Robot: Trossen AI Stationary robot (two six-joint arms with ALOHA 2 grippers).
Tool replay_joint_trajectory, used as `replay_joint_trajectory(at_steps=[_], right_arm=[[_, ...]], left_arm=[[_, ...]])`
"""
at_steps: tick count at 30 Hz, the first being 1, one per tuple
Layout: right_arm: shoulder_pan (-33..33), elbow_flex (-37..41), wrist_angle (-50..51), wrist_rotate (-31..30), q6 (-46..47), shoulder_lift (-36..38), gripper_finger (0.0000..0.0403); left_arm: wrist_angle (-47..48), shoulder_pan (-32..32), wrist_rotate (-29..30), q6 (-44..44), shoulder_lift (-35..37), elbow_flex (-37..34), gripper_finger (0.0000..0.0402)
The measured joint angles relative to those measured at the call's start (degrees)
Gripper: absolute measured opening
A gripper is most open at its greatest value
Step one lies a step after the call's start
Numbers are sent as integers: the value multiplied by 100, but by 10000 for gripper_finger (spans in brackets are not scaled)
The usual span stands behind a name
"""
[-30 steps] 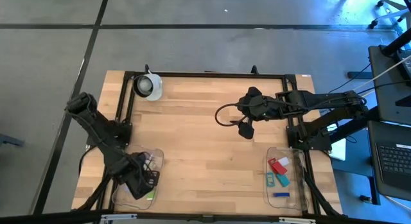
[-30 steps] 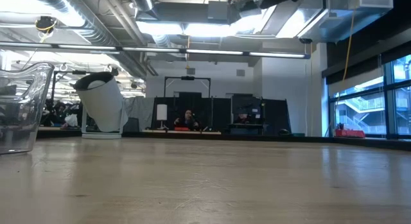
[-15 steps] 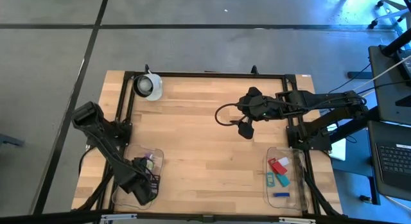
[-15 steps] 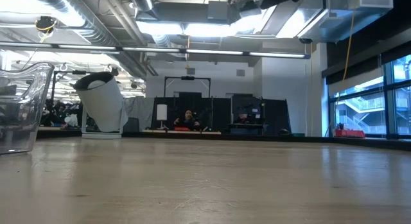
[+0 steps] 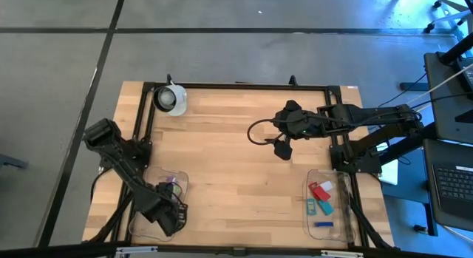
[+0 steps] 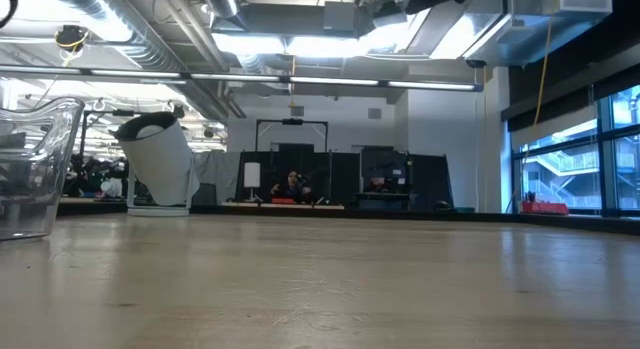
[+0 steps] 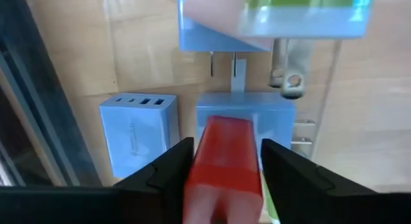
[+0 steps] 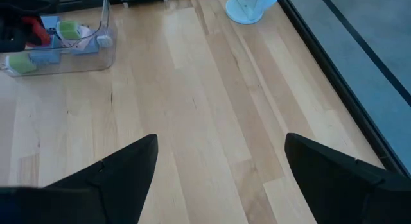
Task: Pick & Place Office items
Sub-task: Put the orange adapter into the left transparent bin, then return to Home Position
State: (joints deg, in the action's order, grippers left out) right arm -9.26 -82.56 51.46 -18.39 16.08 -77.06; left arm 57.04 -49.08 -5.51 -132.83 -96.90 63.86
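My left gripper (image 5: 168, 214) hangs over the clear left tray (image 5: 182, 177) at the table's near left and is letting go of a red block (image 7: 225, 161). Beneath it in the tray lie lavender-blue blocks (image 7: 138, 131) and a green-topped piece (image 7: 298, 6). My right gripper (image 5: 281, 148) is open and empty above the bare table right of its middle; its fingers (image 8: 115, 169) stand wide apart. The clear right tray (image 5: 341, 185) holds a red piece (image 5: 320, 190), a teal piece (image 5: 323, 207) and a dark blue piece (image 5: 322, 224). My left gripper is opening its two fingers off the red block's two long sides (image 7: 200, 153), coming from above and pointing down into the tray. The block lies along the fingers. Whether its lower end rests on the lavender block under it, I cannot tell.
A larger white round object with a dark centre (image 5: 171, 99) stands at the table's far left corner; it also shows in the low view (image 6: 160, 161). A black frame (image 5: 236, 86) runs along the far and side edges. Bare wood lies between the trays.
My left arm has stayed over the left tray, and its gripper has gone down a little. A lavender piece at the tray's far end, covered before, now shows.
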Motion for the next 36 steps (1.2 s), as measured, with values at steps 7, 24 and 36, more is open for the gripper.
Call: replay_joint_trajectory(at_steps=[7,24,36], right_arm=[[0,0,-2,-113,8,0,343],[0,0,0,-1196,143,-2,343],[31,0,-46,-903,876,-2,343]], left_arm=[[-12,245,-566,940,365,0,217],[-33,458,2474,2550,2606,4,202],[32,458,3088,4239,3342,7,205]])
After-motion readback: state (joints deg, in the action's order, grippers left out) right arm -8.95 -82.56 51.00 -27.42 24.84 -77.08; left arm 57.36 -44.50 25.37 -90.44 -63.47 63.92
